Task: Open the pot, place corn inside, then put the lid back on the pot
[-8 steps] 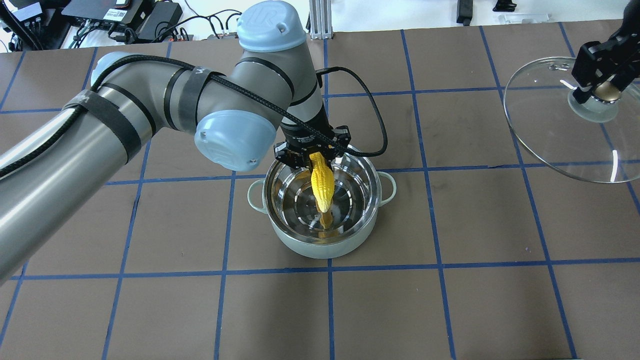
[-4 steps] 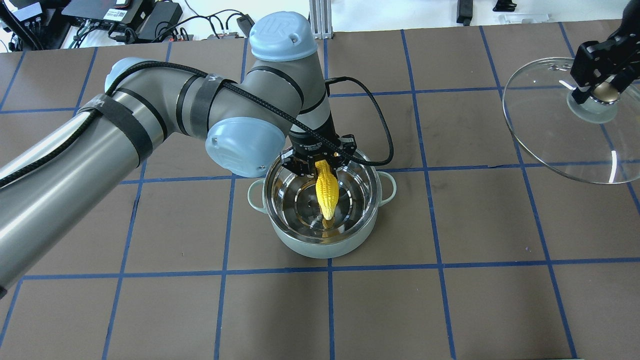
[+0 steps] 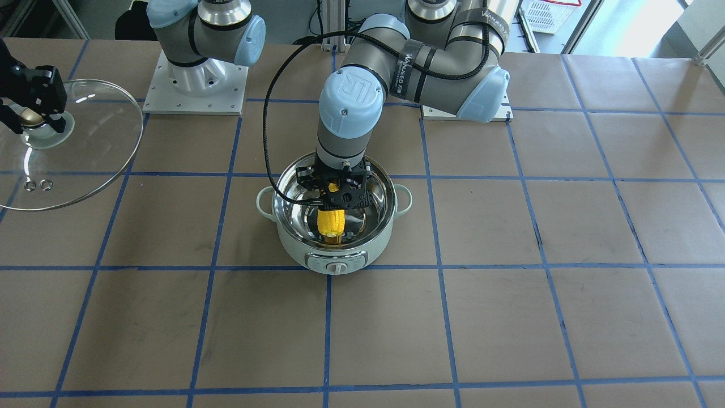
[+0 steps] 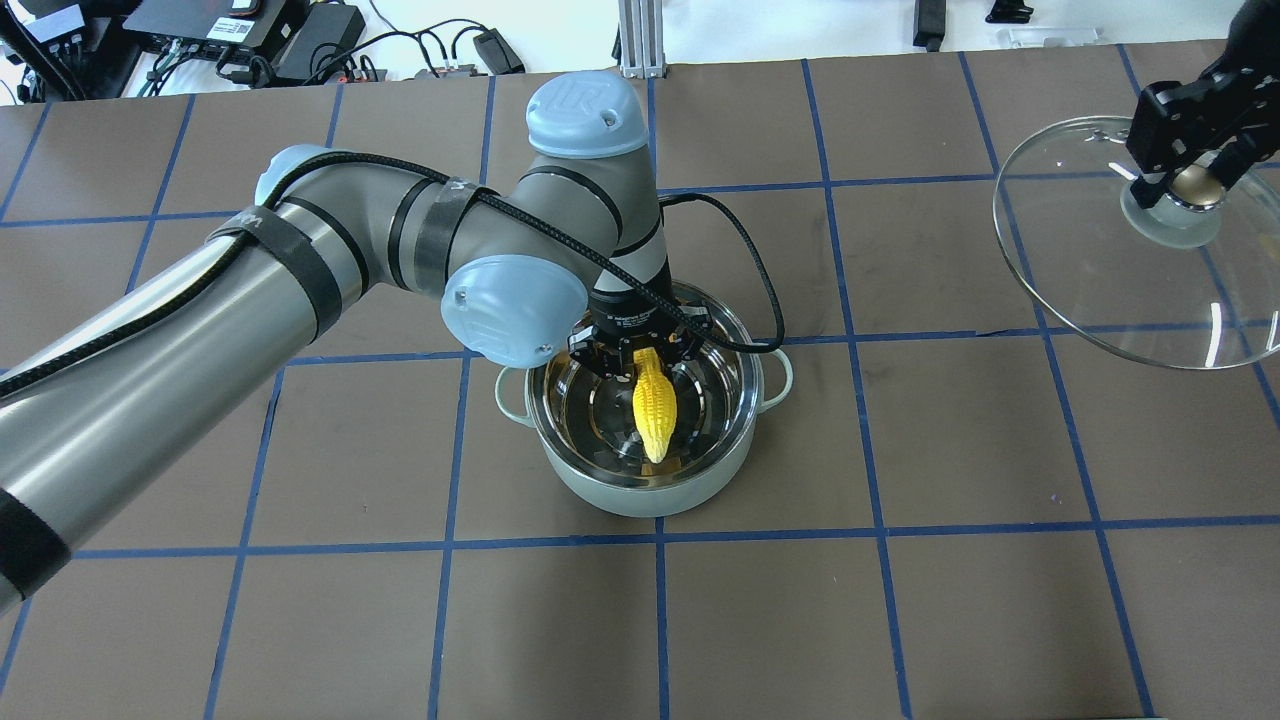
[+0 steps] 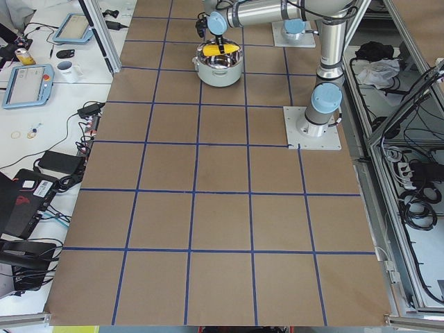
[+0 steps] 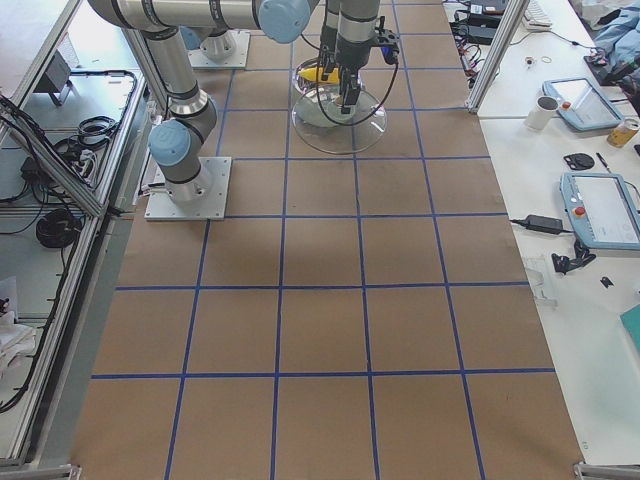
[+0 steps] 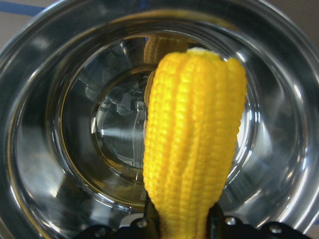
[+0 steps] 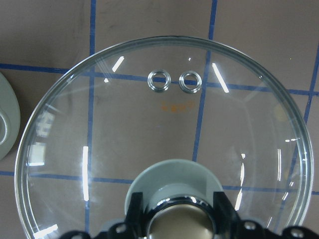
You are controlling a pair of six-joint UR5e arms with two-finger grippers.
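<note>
Two grippers are engaged, each with one item. The left gripper (image 4: 640,348) stands directly over the pot (image 4: 620,497), near the middle of its opening. Its jaws are closed narrowly on the middle of the corn (image 4: 654,410).

The corn hangs inside the pot's rim. Its long axis runs nearly level through the jaws. In the left wrist view the cob lies across the view, above the steel bottom, and its reflection shows in the bowl. Whether the tip touches the bottom cannot be told.

The pot sits open on the table (image 4: 900,600), with nothing else seen inside it.

The lid (image 4: 1080,270) is well apart from the pot, on the pot's side toward the robot's right. The right gripper (image 4: 1188,183) has its fingers clamped on either side of the knob (image 8: 182,224). The glass is tilted and appears to be carried above the table rather than resting on it.

Assessment: the placing step is nearly complete. The governing relation is vertical, with the pot floor directly below the corn. A release from here should let the cob drop into the pot. The left arm must clear the pot's opening before the lid, held by the farther right arm, can be brought across.
</note>
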